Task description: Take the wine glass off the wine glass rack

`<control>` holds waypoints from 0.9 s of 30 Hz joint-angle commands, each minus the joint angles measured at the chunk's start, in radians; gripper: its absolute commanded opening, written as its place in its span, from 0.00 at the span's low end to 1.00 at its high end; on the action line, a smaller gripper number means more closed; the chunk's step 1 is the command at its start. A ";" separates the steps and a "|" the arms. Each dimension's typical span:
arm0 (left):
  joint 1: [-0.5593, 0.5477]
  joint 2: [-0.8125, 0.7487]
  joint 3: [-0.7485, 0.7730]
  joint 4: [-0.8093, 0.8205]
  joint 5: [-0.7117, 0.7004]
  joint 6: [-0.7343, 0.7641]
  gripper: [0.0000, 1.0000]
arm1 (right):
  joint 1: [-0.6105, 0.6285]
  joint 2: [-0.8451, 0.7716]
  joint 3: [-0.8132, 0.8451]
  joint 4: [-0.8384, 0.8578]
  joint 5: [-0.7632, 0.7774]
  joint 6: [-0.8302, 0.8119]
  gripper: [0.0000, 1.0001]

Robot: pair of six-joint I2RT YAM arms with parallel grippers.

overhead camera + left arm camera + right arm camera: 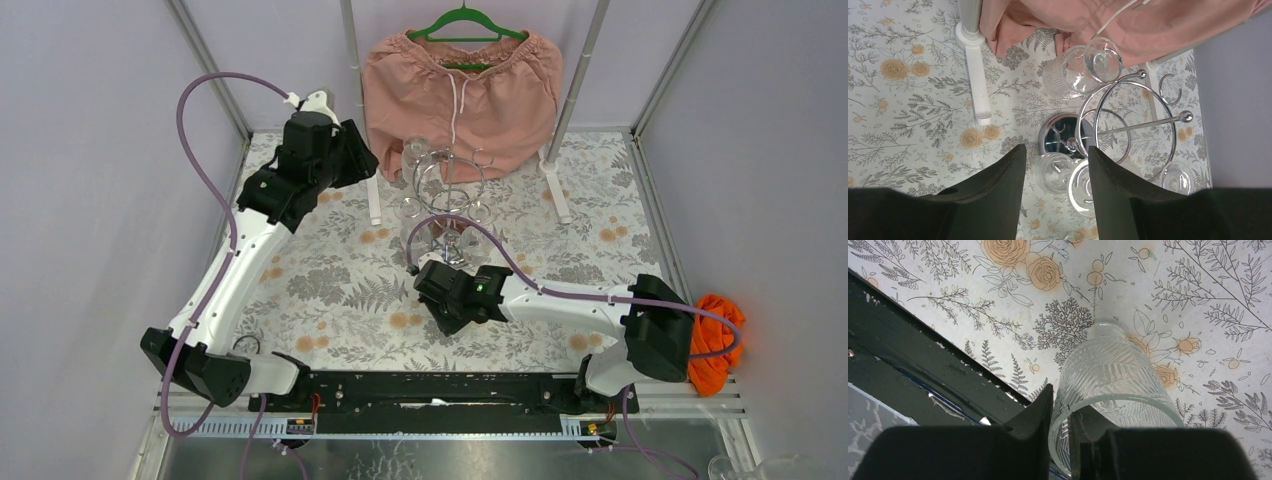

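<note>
A floral-print cloth (330,290) covers the table, with plain lilac walls on three sides.

The right gripper (1060,412) is clenched on the rim of a ribbed wine glass (1113,375), with one finger inside the bowl and the other outside it. The glass points away from the wrist camera and narrows toward its far end. Its stem and foot are hidden, so I cannot tell whether it touches the cloth. Just beside it runs the black rail (923,355) at the near edge of the table. In the overhead view this gripper sits in front of the wine glass rack (448,190) and apart from it, so the held glass is off the wire arms.

The left gripper (1055,165) is released, its dark fingers (1010,180) about half open with nothing between them. It hangs high to the left of the rack, looking down on the round mirror base and the looping chrome wires. Several other glasses (1083,65) hang from the arms around the central post.

Behind the rack, pink shorts (460,90) hang on a green hanger (465,20) from the clothes rail, whose white feet (975,75) rest on the cloth. An orange rag (715,345) lies at the far right edge.
</note>
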 commanded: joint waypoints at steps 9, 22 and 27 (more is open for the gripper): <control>0.010 -0.007 -0.031 0.051 0.012 0.002 0.56 | -0.002 0.000 0.052 -0.042 0.000 -0.007 0.31; 0.015 -0.013 -0.046 0.051 0.019 0.005 0.56 | 0.037 -0.048 0.149 -0.123 0.049 0.009 0.38; 0.017 -0.015 -0.051 0.051 0.020 0.002 0.56 | 0.099 -0.047 0.314 -0.284 0.199 0.017 0.38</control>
